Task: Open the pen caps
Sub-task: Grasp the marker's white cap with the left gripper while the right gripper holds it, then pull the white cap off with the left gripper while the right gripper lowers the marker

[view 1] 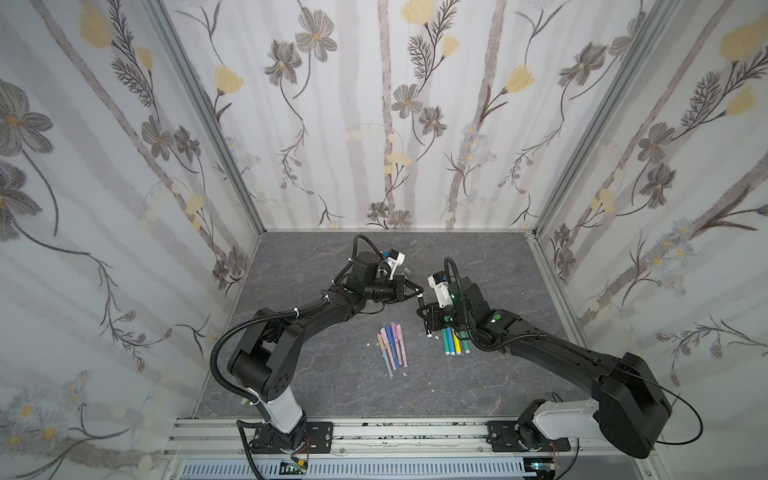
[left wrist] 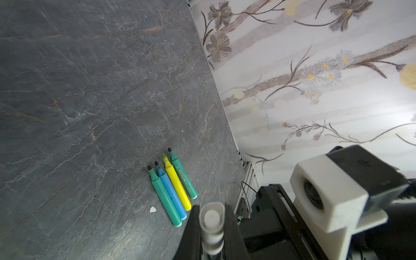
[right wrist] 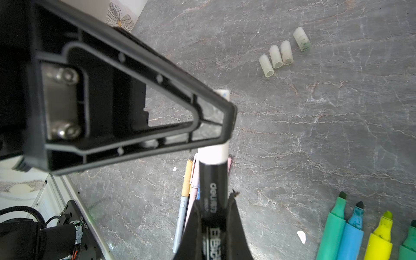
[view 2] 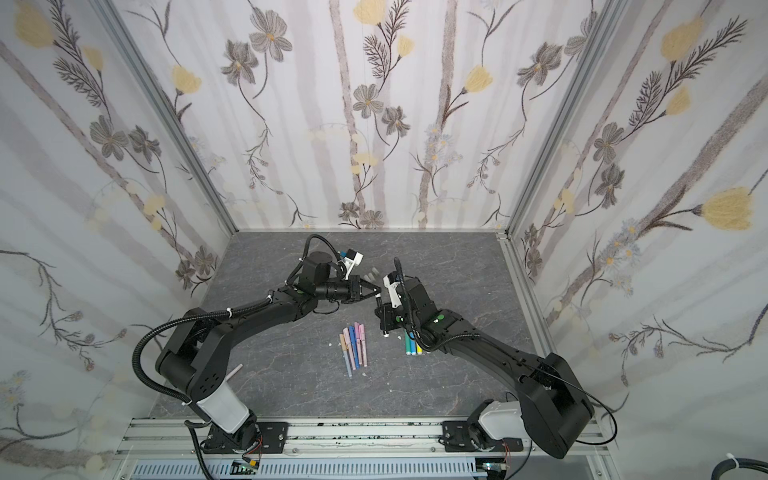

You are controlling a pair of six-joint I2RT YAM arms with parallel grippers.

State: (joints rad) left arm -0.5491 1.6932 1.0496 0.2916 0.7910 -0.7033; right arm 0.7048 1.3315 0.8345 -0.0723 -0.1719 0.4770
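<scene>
The dark grey, marble-veined tabletop holds everything. Above its middle, the left end effector is clamped tight on the white plastic cap of a black felt marker. The right end effector grips that marker's barrel just as tightly, with cap and barrel meeting end to end. Below them lie five slim pastel pens side by side. Well to their right are four stubby highlighters, green, blue, yellow and green, with bare tips. Four frosted translucent caps lie in a loose row on the far side of the end effectors. A tiny white chip rests near the highlighters.
</scene>
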